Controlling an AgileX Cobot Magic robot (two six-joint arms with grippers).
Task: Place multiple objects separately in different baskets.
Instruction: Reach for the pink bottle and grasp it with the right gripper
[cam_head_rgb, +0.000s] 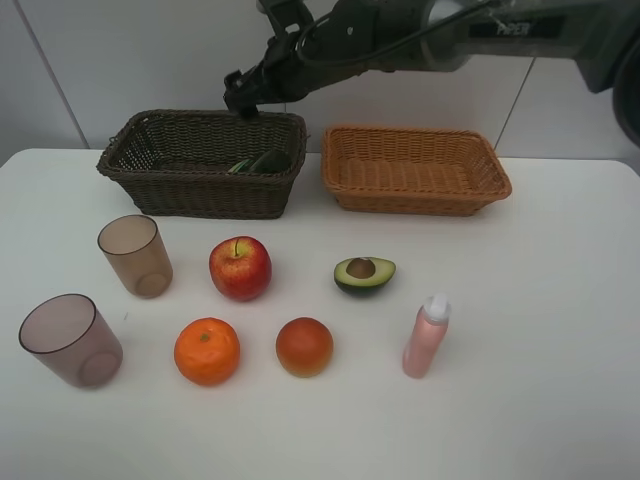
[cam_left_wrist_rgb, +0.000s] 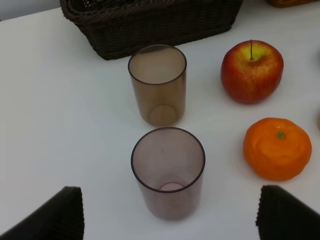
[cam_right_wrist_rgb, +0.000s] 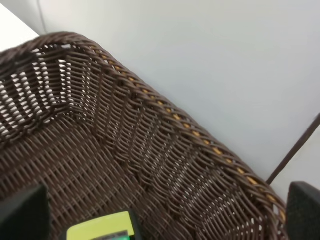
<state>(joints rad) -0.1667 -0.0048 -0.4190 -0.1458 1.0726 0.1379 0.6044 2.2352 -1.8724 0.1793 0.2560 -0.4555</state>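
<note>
My right gripper (cam_head_rgb: 241, 100) hangs open over the back rim of the dark brown basket (cam_head_rgb: 150, 175), its arm reaching across from the upper right. A dark pump bottle (cam_head_rgb: 262, 162) lies inside that basket, and its yellow-green label (cam_right_wrist_rgb: 102, 227) shows below the open right gripper (cam_right_wrist_rgb: 165, 210). The light tan basket (cam_head_rgb: 415, 200) stands beside it. On the table are two brownish cups (cam_head_rgb: 135, 255) (cam_head_rgb: 70, 340), a red apple (cam_head_rgb: 240, 268), an orange (cam_head_rgb: 207, 351), an orange-red fruit (cam_head_rgb: 304, 346), a halved avocado (cam_head_rgb: 364, 273) and a pink spray bottle (cam_head_rgb: 427, 337). My left gripper (cam_left_wrist_rgb: 170, 215) is open, the nearer cup (cam_left_wrist_rgb: 168, 170) just ahead of it.
The white table runs to a pale wall right behind both baskets. In the left wrist view the farther cup (cam_left_wrist_rgb: 157, 85), the apple (cam_left_wrist_rgb: 252, 71) and the orange (cam_left_wrist_rgb: 277, 148) stand beyond and beside the nearer cup. The left arm is outside the exterior view.
</note>
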